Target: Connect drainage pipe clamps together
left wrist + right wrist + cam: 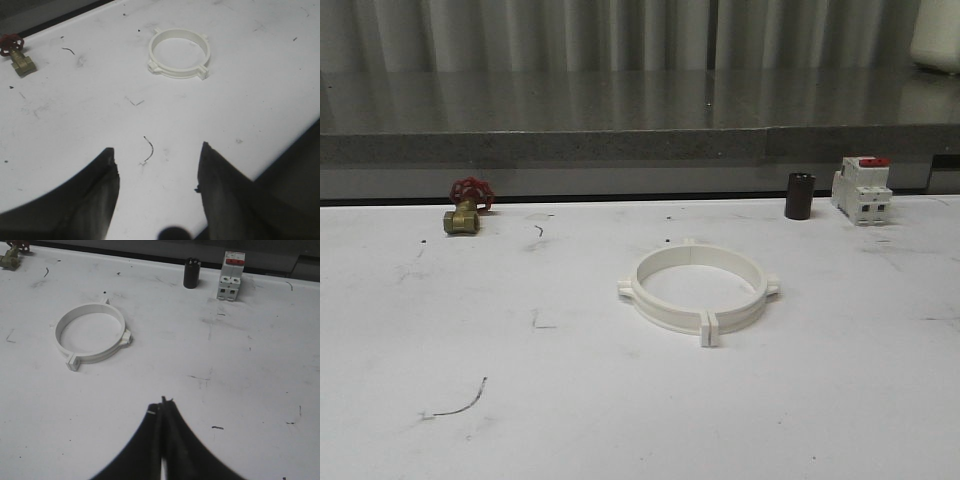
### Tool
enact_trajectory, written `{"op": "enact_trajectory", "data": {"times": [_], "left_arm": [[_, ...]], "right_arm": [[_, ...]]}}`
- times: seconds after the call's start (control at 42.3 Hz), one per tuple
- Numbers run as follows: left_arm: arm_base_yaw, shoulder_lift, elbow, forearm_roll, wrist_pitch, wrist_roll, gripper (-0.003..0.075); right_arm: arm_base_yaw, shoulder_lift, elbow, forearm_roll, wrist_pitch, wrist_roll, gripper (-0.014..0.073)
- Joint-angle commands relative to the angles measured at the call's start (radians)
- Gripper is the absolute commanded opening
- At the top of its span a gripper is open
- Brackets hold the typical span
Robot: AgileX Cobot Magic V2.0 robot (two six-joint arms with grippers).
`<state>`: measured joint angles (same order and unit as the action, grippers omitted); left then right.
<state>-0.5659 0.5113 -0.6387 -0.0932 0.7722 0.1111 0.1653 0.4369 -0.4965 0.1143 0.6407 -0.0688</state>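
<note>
Clamps, two white plastic semicircular drainage pipe halves [696,287], lie closed into one ring mid-surface, tabs touching. Left gripper [157,165] hangs well back, jaws half open and empty; right gripper [163,405] pinched closed on nothing. Joining looks done; only retreat seems left.

A white table [410,330] fills the lower part of the front frame, scuffed with dark marks. At its middle lie the drainage pipe clamps [697,291], joined into one ring, flat on the surface. Upper left, a brass valve [466,208] with a red handwheel. Upper right, a dark cylinder [800,196] stands just beside a white breaker [862,190] with a red top.
</note>
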Motion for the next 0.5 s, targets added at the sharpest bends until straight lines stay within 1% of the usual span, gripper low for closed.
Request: {"op": "enact_trajectory", "data": {"times": [0.0,0.095,0.213,0.237,0.26,0.284,0.308,0.402,0.473], "left_arm": [[0.065,-0.043,0.005,-0.012,-0.111,0.0,0.0342],[0.153,-0.122,0.074,-0.012,-0.207,0.0,0.0268],[0.291,-0.244,0.204,-0.004,-0.358,0.0,0.0114],[0.325,-0.272,0.238,-0.004,-0.402,0.0,0.0062],[0.351,-0.292,0.264,-0.004,-0.435,0.0,0.004],[0.384,-0.312,0.299,-0.004,-0.48,0.0,-0.0002],[0.407,-0.337,0.324,-0.001,-0.512,0.0,-0.0018],[0.493,-0.415,0.432,-0.004,-0.639,0.0,-0.002],[0.532,-0.458,0.491,-0.005,-0.695,0.0,-0.002]], "right_arm": [[-0.007,0.003,-0.027,0.007,-0.071,-0.009,-0.0119],[-0.007,0.003,-0.027,0.007,-0.071,-0.009,-0.0119],[-0.007,0.003,-0.027,0.007,-0.071,-0.009,-0.0119],[-0.007,0.003,-0.027,0.007,-0.071,-0.009,-0.0119],[-0.007,0.003,-0.027,0.007,-0.071,-0.009,-0.0119],[-0.007,0.003,-0.027,0.007,-0.071,-0.009,-0.0119],[-0.007,0.003,-0.027,0.007,-0.071,-0.009,-0.0119],[-0.007,0.003,-0.027,0.007,-0.071,-0.009,-0.0119],[-0.007,0.003,-0.027,0.007,-0.071,-0.009,-0.0119]]}}
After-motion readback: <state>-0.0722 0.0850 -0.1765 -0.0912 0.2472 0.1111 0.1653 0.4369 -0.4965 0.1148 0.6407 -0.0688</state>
